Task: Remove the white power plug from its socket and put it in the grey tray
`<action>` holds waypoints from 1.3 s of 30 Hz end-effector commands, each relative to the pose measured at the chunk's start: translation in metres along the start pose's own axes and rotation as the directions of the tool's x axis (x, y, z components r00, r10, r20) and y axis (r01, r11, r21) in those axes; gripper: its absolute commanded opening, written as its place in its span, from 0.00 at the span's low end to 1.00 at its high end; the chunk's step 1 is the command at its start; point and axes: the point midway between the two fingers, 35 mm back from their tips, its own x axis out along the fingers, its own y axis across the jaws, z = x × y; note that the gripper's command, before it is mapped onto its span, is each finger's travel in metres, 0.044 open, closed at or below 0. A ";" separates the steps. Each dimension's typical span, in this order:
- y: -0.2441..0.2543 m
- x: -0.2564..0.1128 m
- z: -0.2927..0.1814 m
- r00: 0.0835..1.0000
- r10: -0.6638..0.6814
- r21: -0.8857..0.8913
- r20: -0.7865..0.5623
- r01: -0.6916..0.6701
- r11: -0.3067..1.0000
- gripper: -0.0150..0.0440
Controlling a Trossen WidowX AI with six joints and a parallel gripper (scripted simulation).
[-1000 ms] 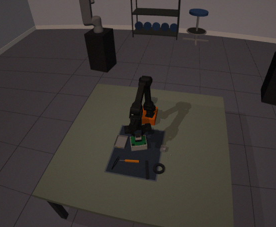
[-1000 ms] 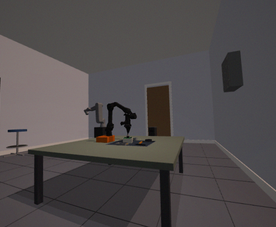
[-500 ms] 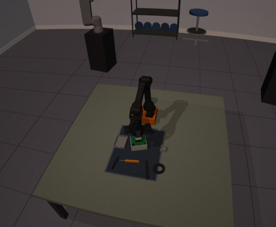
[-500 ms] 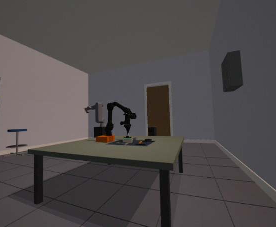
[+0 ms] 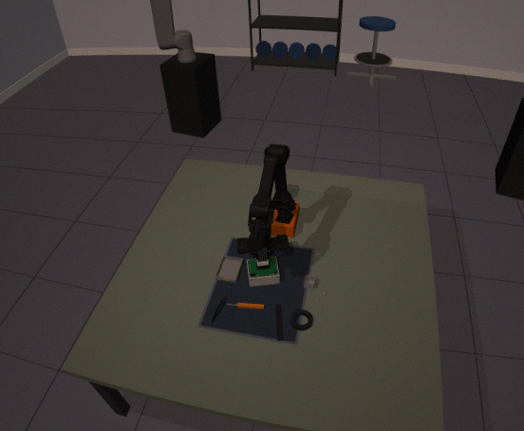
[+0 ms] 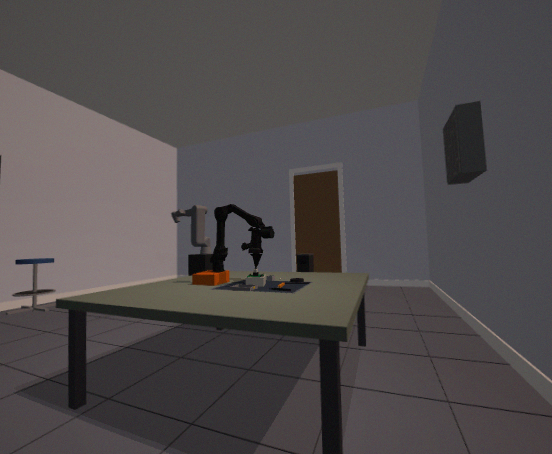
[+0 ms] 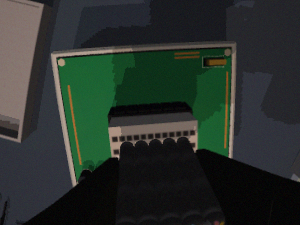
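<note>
Your gripper (image 5: 262, 258) (image 6: 256, 269) (image 7: 157, 163): partly closed, gripping the white plug (image 5: 262, 264) (image 7: 153, 130); plug upright, cables upward, long axis parallel to the circuit board's (image 5: 256, 272) (image 6: 256, 275) (image 7: 95, 94) far edge.

From where I stand, the grey tray (image 5: 230, 269) (image 7: 17, 64) sits just left of the circuit board (image 5: 255, 271) (image 6: 256, 281) (image 7: 95, 89), its rim the only wall on that side. The low way right meets a small pale block (image 5: 309, 282); nearer, the orange-handled screwdriver (image 5: 251, 306) (image 6: 281, 285) and black ring (image 5: 302, 320) (image 6: 297, 280) lie low.
</note>
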 end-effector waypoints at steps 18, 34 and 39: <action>0.009 -0.013 0.001 0.993 -0.120 -0.005 -0.015 0.120 0.993 0.25; -0.001 -0.016 0.001 1.000 0.004 -0.003 -0.016 -0.004 1.000 0.25; 0.011 -0.019 0.001 0.991 -0.132 -0.006 -0.015 0.132 0.991 0.25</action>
